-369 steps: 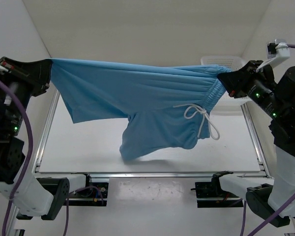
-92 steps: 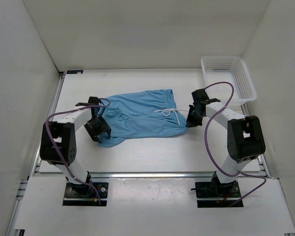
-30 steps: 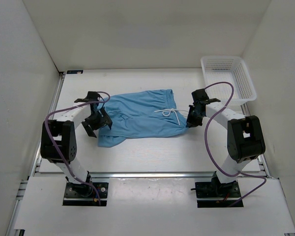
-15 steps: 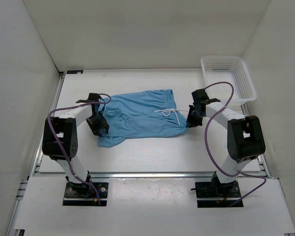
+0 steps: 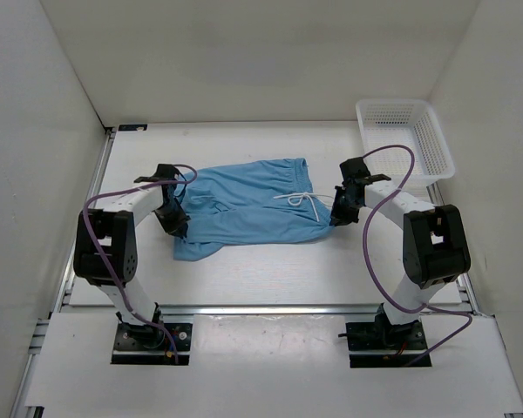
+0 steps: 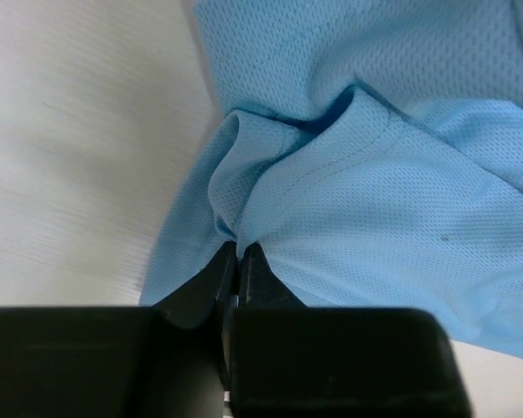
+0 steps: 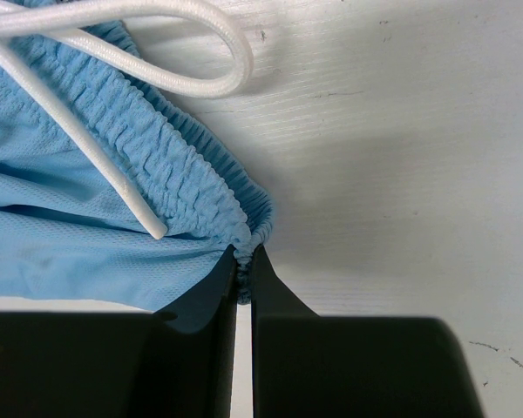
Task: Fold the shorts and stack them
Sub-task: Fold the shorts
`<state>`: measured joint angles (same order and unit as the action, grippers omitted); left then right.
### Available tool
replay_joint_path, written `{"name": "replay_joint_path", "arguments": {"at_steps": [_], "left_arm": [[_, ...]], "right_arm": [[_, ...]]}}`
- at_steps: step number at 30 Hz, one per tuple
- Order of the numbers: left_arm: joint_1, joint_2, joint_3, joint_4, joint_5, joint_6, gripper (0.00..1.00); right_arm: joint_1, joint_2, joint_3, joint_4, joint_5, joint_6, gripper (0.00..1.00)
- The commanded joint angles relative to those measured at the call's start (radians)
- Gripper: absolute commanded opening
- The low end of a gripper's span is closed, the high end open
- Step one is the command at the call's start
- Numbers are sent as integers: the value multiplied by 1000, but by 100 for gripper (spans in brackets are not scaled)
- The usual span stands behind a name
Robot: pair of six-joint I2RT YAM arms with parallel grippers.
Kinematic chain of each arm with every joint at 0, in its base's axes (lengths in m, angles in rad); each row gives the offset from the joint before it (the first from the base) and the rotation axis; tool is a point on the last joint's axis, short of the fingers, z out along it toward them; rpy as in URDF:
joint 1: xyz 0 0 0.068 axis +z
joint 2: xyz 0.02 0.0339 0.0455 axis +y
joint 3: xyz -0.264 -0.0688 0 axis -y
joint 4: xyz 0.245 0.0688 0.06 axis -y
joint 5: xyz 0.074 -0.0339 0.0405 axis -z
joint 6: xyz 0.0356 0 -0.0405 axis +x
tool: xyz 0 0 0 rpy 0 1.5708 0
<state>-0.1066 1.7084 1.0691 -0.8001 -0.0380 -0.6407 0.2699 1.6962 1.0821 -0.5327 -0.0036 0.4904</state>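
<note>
Shorts: the shorts (image 5: 248,205) lie spread on the table (image 5: 270,279), left of the basket (image 5: 438,139) and nearer the arm bases than it, well apart from it
Layout: the waistband (image 7: 183,165) end faces the basket, with the drawstring (image 5: 298,199) looped loose on top; the leg ends point away from the basket
Done so far: the garment is down and mostly flat, and looks laid leg over leg, though the overhead view does not settle this
Left to do: the leg end farthest from the basket is rumpled and needs smoothing; by my reading the crosswise fold is not yet made, and no stacking has happened
Left gripper: the left gripper (image 6: 238,261) is at the edge of the shorts farthest from the basket, its fingers pinched together on a bunched ridge of leg fabric
Right gripper: the right gripper (image 7: 242,261) sits between the shorts and the basket, fingers closed on the corner of the gathered waistband
Arm pose: both arms reach forward from their bases with elbows bent outward and wrists low, close to the table, one at each end of the cloth
Basket: nothing of the shorts touches it
</note>
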Motion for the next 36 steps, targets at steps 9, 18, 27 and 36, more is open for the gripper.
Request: {"name": "replay_joint_path", "arguments": {"at_steps": [9,18,27,36], "left_arm": [[71,-282,272,-206,-39,36,10],[120,-488,650,-349,9,-37,10],[120,-696,933,-385,-6,-128,10],[120,-676,1440,-537,-121,-119,10]], "right_arm": [[-3,-121,116,-131,56,-21,0],[-3,-357,380,-335,93,-30,0],[-3,-638,613,-530,93,-39,0],[-3,-684,1123,-791,33,-72,0]]}}
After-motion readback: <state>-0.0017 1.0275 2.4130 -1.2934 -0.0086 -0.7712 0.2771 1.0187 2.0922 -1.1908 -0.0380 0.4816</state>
